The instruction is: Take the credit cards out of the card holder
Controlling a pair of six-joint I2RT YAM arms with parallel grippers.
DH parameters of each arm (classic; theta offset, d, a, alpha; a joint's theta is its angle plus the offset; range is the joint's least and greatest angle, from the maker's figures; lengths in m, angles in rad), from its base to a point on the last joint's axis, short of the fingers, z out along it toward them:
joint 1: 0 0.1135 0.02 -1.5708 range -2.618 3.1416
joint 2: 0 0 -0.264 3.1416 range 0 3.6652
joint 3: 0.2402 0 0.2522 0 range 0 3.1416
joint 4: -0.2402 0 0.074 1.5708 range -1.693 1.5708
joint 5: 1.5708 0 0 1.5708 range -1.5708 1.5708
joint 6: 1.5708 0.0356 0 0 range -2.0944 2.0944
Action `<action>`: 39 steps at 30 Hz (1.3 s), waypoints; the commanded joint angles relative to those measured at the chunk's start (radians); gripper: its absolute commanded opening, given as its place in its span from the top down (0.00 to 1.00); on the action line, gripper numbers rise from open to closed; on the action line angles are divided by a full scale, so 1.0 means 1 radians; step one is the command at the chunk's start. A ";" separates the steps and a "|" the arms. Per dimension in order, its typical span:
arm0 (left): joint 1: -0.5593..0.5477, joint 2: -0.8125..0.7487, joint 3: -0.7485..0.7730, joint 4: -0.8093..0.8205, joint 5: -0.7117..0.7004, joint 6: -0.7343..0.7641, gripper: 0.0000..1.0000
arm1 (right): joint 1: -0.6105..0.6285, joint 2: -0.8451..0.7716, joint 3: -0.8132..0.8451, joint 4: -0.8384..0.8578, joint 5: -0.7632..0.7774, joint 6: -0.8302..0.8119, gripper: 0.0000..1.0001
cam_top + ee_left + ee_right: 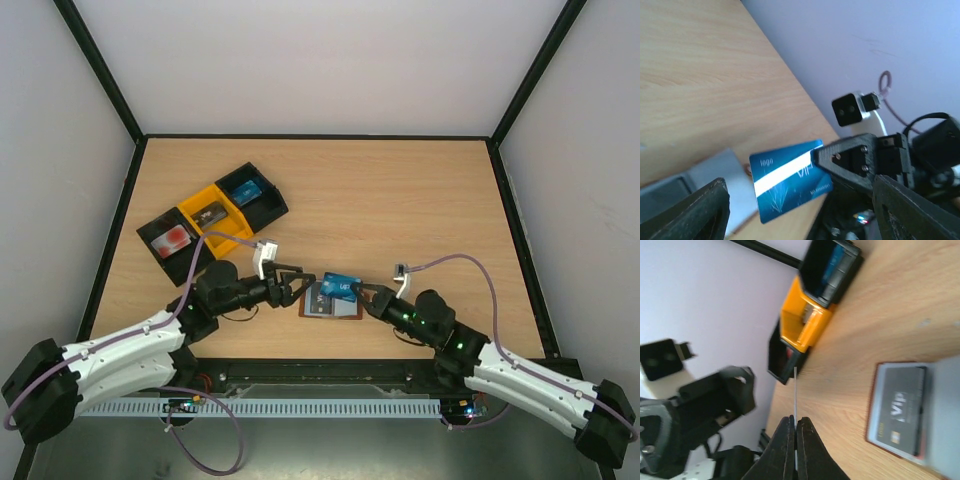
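The card holder [335, 305] lies open on the table near the front edge, brown-rimmed with pale inner pockets. A dark card [900, 410] sits in it. My right gripper [362, 293] is shut on a blue credit card [340, 285] and holds it well above the holder. In the right wrist view the blue card [795, 385] stands edge-on between the shut fingers [785, 440]. My left gripper [292, 285] is open and empty, just left of the card. In the left wrist view the blue card [790, 177] hangs between its spread fingers [695, 215].
A row of three open trays stands at the back left: a black one with a red-patched card [170, 240], a yellow one with a dark card [210, 213], and a black one with a blue card [247, 190]. Walls enclose the table.
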 commanded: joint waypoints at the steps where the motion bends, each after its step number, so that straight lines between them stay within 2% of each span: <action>1: 0.006 0.020 -0.021 0.114 0.173 -0.159 0.20 | 0.002 -0.090 -0.037 0.125 0.010 0.018 0.98; 5: 0.007 0.028 -0.036 0.174 0.198 -0.229 0.21 | 0.002 -0.148 -0.041 0.130 0.026 0.032 0.98; 9: 0.006 0.066 -0.009 0.150 0.230 -0.229 0.25 | 0.003 -0.172 -0.049 0.158 0.020 0.059 0.98; 17: 0.016 0.147 0.031 0.150 0.262 -0.239 0.34 | 0.002 -0.110 -0.055 0.217 -0.062 0.070 0.98; 21: 0.018 0.170 0.044 0.180 0.278 -0.243 0.44 | 0.002 -0.088 -0.061 0.233 -0.076 0.071 0.98; 27: 0.020 0.192 0.039 0.222 0.283 -0.262 0.74 | 0.003 -0.098 -0.081 0.248 -0.081 0.082 0.98; 34: 0.022 0.190 0.026 0.239 0.278 -0.268 0.96 | 0.003 -0.126 -0.107 0.247 -0.068 0.096 0.98; 36: 0.022 0.185 0.020 0.253 0.281 -0.268 0.97 | 0.003 -0.134 -0.106 0.229 -0.063 0.097 0.95; 39: 0.022 0.168 0.009 0.252 0.259 -0.261 0.97 | 0.003 -0.156 -0.107 0.188 -0.045 0.104 0.82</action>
